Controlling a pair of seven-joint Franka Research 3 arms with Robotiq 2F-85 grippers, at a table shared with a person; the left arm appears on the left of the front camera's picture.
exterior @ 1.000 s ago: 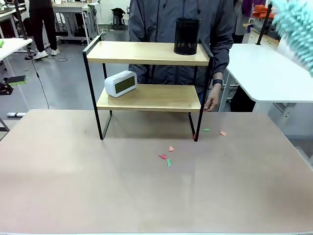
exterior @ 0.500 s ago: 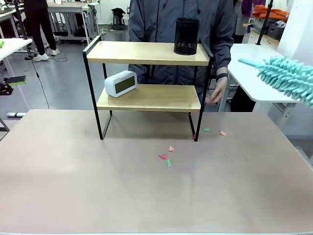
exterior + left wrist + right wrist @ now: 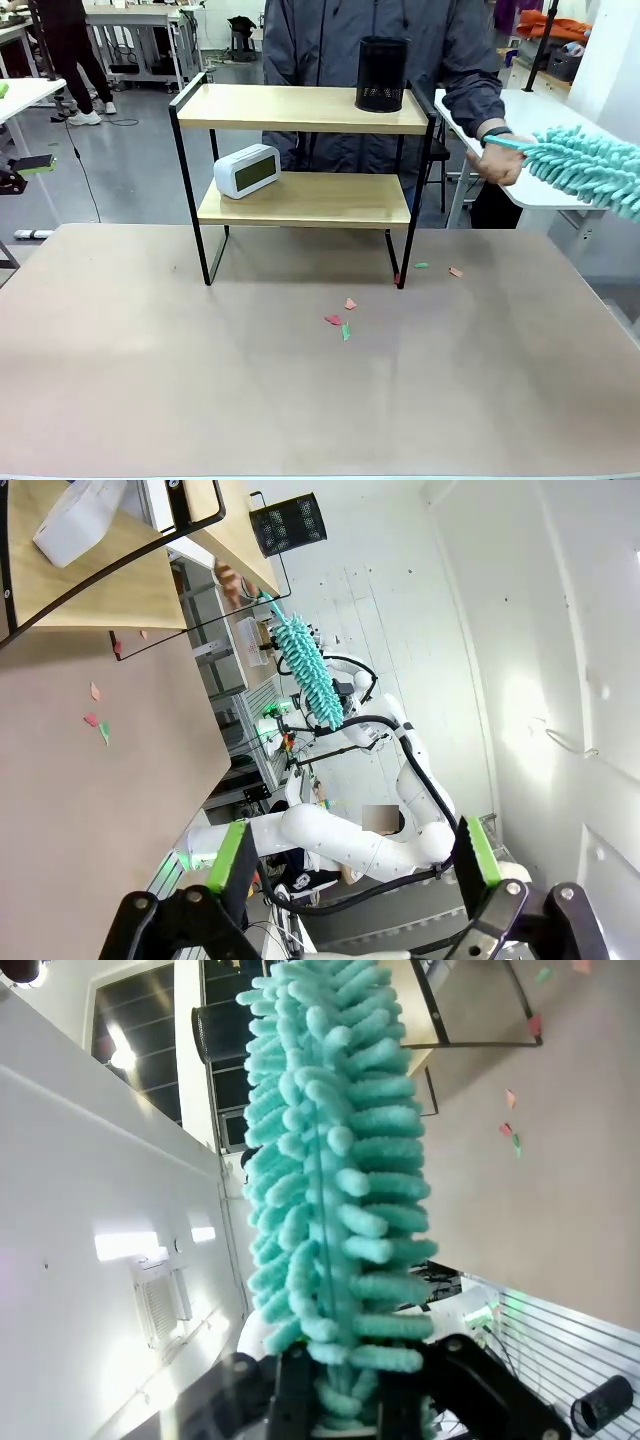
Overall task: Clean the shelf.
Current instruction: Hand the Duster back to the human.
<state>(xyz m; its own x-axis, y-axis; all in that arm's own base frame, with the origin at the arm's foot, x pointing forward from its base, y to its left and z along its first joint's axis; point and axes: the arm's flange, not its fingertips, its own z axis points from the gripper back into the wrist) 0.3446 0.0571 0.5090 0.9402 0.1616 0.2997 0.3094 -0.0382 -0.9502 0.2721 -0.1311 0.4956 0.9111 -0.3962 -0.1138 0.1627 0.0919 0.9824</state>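
Observation:
The shelf (image 3: 300,108) stands at the table's far middle, two wooden boards in a black frame. A white clock (image 3: 246,170) sits on its lower board and a black mesh cup (image 3: 382,74) on its top board. My right gripper (image 3: 345,1405) is shut on the base of a teal fluffy duster (image 3: 330,1160). The duster (image 3: 590,170) reaches in from the right, level with the gap between the boards. A person's hand (image 3: 497,160) is at its tip. My left gripper (image 3: 352,865) hangs open, holding nothing, far from the shelf (image 3: 90,590).
Small coloured paper scraps (image 3: 340,320) lie on the table (image 3: 200,380) in front of the shelf's right legs. More scraps (image 3: 455,271) lie to the right of those legs. A person stands close behind the shelf. A white side table (image 3: 560,140) is at the right.
The duster has swung down from the upper right corner toward the shelf's right side. The person's hand rose from beside the shelf to the duster's tip.

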